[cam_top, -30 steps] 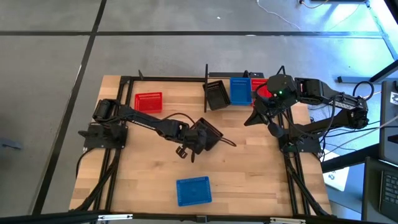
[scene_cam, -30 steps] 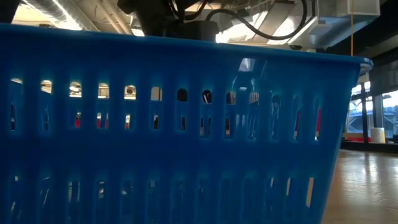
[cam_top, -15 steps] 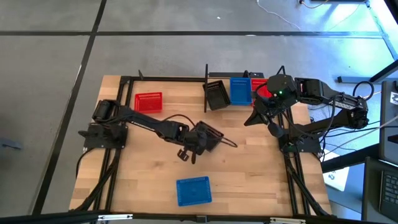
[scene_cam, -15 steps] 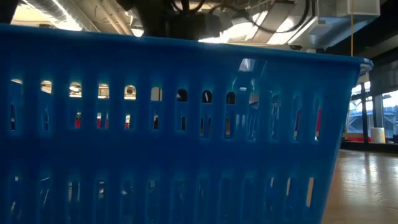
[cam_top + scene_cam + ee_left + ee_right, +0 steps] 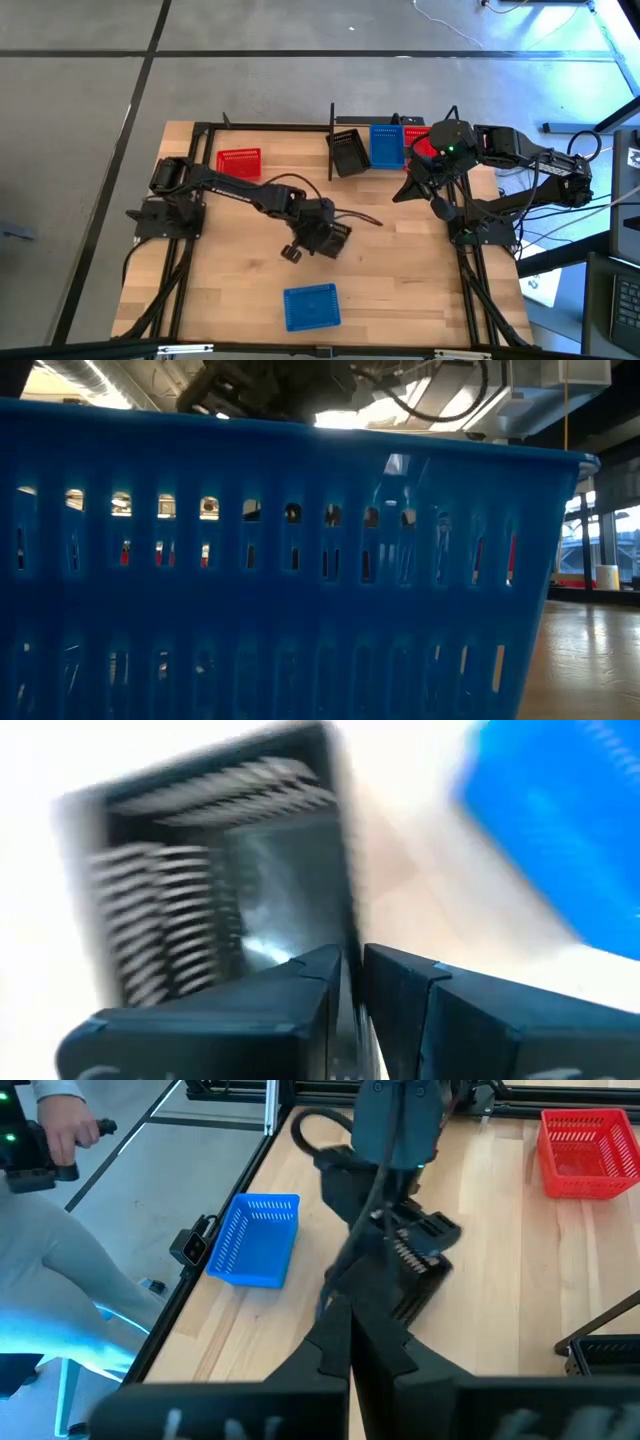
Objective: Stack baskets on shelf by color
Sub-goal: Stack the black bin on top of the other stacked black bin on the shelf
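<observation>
My left gripper point(image 5: 318, 238) stands over the table's middle, shut on a black basket point(image 5: 220, 880) that shows tilted under it in the right wrist view point(image 5: 425, 1270). On the shelf point(image 5: 270, 127) at the far edge stand a red basket point(image 5: 239, 163), a second black basket point(image 5: 348, 152), a blue basket point(image 5: 386, 145) and another red basket point(image 5: 420, 138), half hidden by my right arm. One more blue basket point(image 5: 311, 306) lies near the front edge and fills the low view point(image 5: 300, 580). My right gripper point(image 5: 350, 1330) is shut on nothing, raised at the shelf's right end. My left gripper pinches one upright wall of the black basket at its rim point(image 5: 350, 935), one finger inside the basket and one outside. The fingers come slanting down from the table's left. The basket hangs tilted under them; whether its low end touches the table I cannot tell.
Bare wood lies between the held basket and the shelf. The shelf's upright posts point(image 5: 332, 112) stand along the far edge. A person point(image 5: 60, 1130) stands beyond the table's edge with a device in hand.
My left gripper has rolled about its wrist over the table's middle, and the black basket has turned with it. It stuck out toward the table's right before and now sits mostly beneath the gripper.
</observation>
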Available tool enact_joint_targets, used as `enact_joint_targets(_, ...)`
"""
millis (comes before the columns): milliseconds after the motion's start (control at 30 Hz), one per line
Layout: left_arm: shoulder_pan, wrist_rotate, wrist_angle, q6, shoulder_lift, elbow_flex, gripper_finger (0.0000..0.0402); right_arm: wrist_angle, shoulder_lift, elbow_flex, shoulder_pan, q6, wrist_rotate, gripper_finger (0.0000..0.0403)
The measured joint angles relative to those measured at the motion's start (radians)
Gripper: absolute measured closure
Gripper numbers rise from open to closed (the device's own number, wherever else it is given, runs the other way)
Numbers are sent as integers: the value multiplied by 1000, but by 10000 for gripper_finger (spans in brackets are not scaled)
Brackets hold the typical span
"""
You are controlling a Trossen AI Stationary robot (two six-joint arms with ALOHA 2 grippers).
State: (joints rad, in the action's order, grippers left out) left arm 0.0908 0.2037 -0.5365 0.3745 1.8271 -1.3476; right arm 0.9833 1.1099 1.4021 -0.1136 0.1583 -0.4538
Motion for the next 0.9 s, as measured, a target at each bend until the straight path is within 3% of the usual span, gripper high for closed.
enact_joint_targets(100,-9,-162,2,-100,0,0,362,0,0,0,0,0,10,402)
enact_joint_targets(233,-25,-33,6,-110,0,0,362,0,0,0,0,0,71,402)
enact_joint_targets(533,-22,-48,-14,-139,-38,-7,362,9,0,0,0,-2,77,402)
enact_joint_targets(633,-21,-119,-69,-174,-88,-33,362,10,5,0,0,-82,101,402)
enact_joint_targets(733,-24,-210,-128,-231,-161,-47,362,24,26,0,-1,-178,188,402)
enact_joint_targets(900,-7,-320,-138,-355,-302,-49,362,58,86,0,-1,-180,206,394)
